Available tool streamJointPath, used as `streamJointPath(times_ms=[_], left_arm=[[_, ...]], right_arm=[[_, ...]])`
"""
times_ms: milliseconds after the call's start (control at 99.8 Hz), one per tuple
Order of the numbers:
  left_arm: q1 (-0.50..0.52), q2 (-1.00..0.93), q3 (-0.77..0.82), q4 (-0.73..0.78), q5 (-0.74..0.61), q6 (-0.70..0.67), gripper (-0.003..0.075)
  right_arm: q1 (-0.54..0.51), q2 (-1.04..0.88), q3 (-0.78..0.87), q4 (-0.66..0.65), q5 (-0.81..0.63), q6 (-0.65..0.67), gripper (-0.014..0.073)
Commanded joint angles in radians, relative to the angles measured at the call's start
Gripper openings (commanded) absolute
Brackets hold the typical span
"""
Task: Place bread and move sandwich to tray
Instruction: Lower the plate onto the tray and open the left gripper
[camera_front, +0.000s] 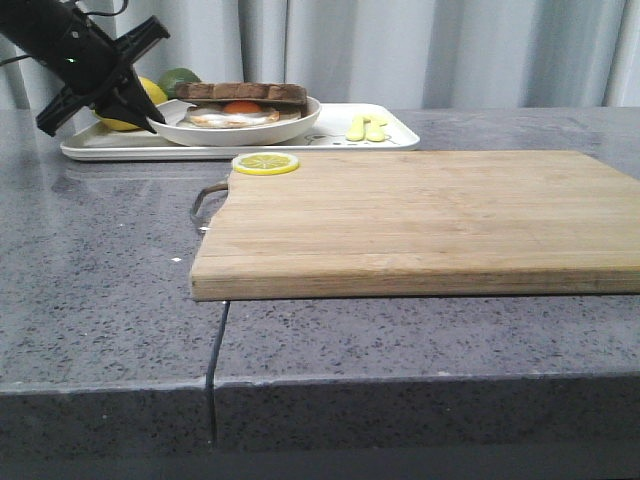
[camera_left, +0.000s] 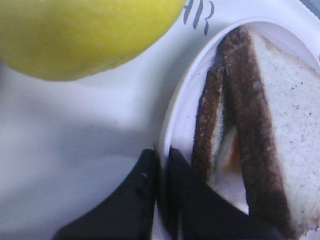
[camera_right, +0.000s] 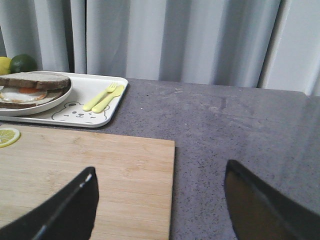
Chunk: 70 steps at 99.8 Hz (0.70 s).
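Honestly, my left jaws (camera_left: 161, 165) are pinched on the plate (camera_front: 300, 118) rim on the far-left tray (camera_front: 395, 135), right jaws (camera_right: 160, 200) wide; sandwich (camera_front: 240, 100) looks soft and slidey, so the stiff rim's the spot.

We see soft, even daylight-like light with faint shadows. The left wrist view is slightly soft: the lemon (camera_left: 85, 35) at eleven o'clock blurs, the tray (camera_left: 75, 150) glares white.
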Motion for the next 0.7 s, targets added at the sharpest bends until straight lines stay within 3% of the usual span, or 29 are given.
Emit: streamJointPath(times_ms=[0,691], left_arm=[[-0.006,-0.071,-0.041,-0.057,-0.034,-0.016,-0.002],[-0.006,-0.071,-0.041,-0.057,-0.026,-0.016,0.0004]], right_arm=[[-0.008,0.008,-0.023,-0.005,-0.072,-0.001,0.053],[-0.008,0.008,-0.023,-0.006,-0.073,-0.001,0.053]])
